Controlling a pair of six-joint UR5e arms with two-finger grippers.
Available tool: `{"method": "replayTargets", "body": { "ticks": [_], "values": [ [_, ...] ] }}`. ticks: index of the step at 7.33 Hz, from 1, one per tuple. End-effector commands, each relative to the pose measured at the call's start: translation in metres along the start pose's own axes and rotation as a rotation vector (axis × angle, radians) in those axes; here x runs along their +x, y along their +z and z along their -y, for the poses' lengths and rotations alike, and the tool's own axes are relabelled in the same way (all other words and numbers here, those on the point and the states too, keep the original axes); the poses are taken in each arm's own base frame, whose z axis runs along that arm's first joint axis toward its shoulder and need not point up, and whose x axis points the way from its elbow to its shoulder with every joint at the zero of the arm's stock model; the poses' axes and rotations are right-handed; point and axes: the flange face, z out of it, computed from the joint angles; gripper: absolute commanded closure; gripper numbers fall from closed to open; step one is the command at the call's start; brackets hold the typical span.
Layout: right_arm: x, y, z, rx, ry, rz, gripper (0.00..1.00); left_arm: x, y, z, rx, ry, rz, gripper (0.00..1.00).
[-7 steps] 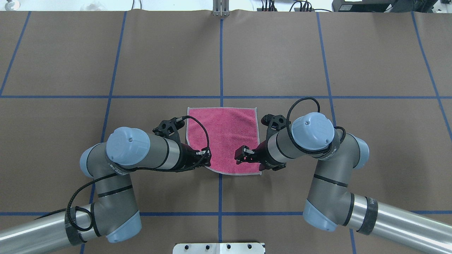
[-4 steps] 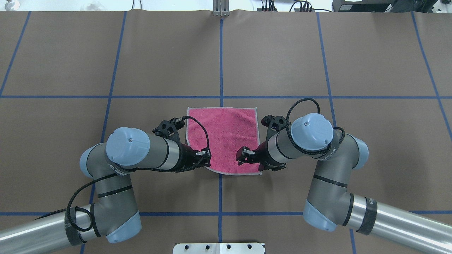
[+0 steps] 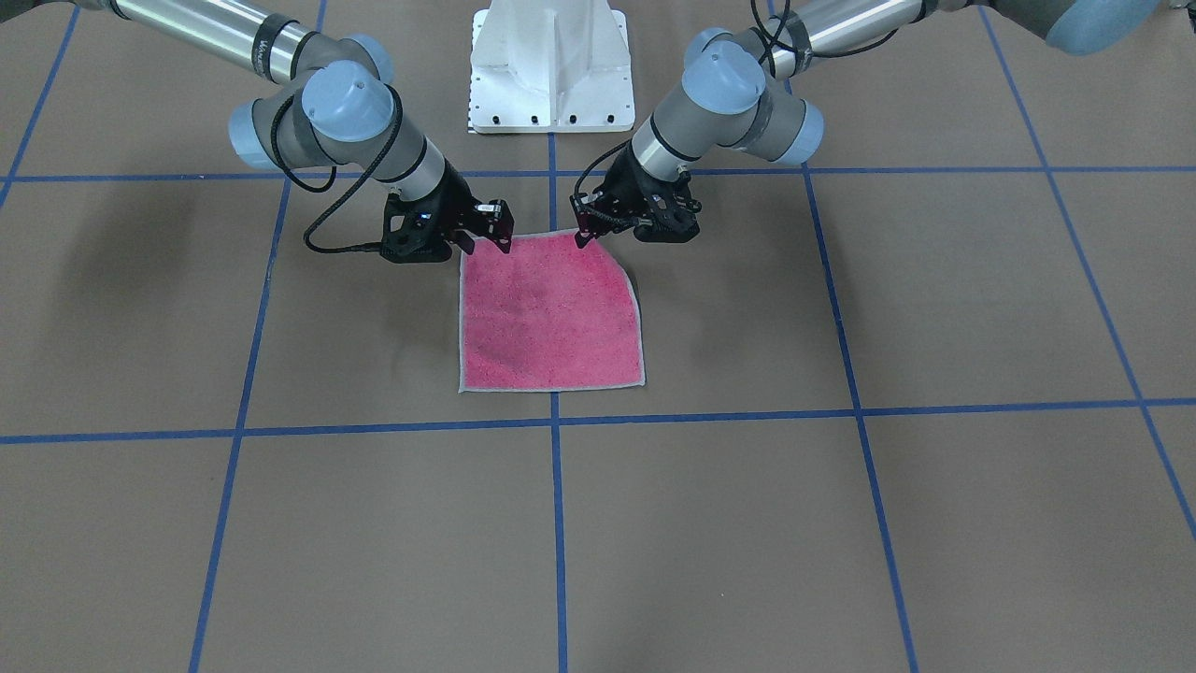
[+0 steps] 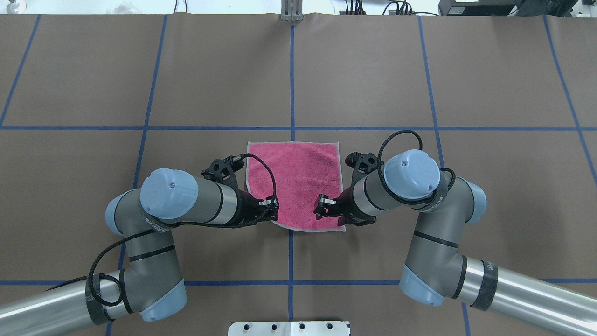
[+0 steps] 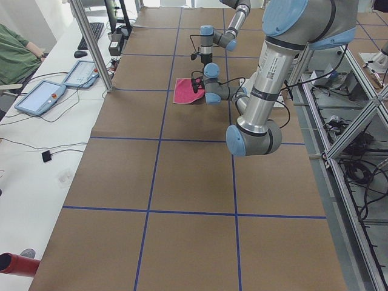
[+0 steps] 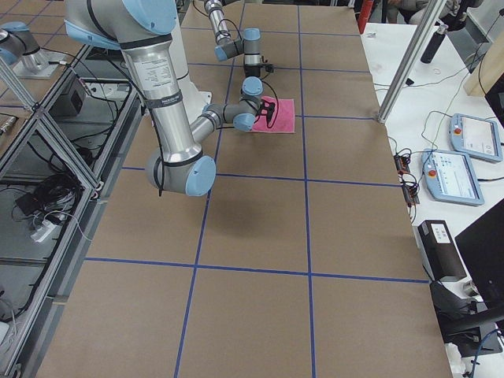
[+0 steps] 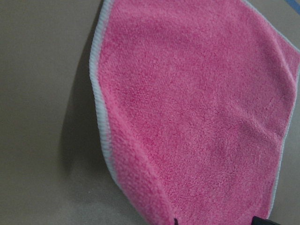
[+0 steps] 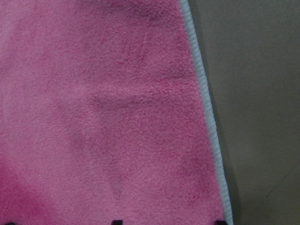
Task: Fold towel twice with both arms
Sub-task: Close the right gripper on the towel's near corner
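The towel [image 4: 298,177] lies pink face up at the table's middle, with a pale stitched border; it also shows in the front view [image 3: 551,318]. My left gripper [image 4: 272,208] is at its near left corner, shut on it; that corner is pulled inward and raised, and the left wrist view shows the cloth [image 7: 197,108] rising toward the camera. My right gripper [image 4: 321,208] hangs low over the near right corner, jaws apart; the cloth there [image 8: 103,108] lies flat. In the front view the left gripper [image 3: 581,234] is on the right and the right gripper [image 3: 493,234] on the left.
The white pedestal base [image 3: 551,65] stands behind the towel on the robot's side. Blue tape lines [image 4: 292,84] cross the brown table. A side desk with tablets [image 5: 39,97] and a metal post [image 5: 91,42] lies past the far edge.
My right gripper has closed partway over the towel's near right part. The left arm and the towel have hardly moved.
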Motion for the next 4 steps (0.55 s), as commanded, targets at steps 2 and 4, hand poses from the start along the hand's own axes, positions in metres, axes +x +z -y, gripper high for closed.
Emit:
{"method": "replayTargets", "body": {
  "ticks": [2, 4],
  "values": [
    [-0.0010, -0.0044, -0.0004, -0.002, -0.002, 0.007, 0.30, -0.0006, 0.0001, 0.0001, 0.000, 0.000, 0.001, 1.00],
    [0.0023, -0.0017, 0.0000, -0.002, 0.001, 0.000, 0.30, -0.0011, 0.0006, 0.0004, 0.000, 0.000, 0.002, 1.00]
  ]
}}
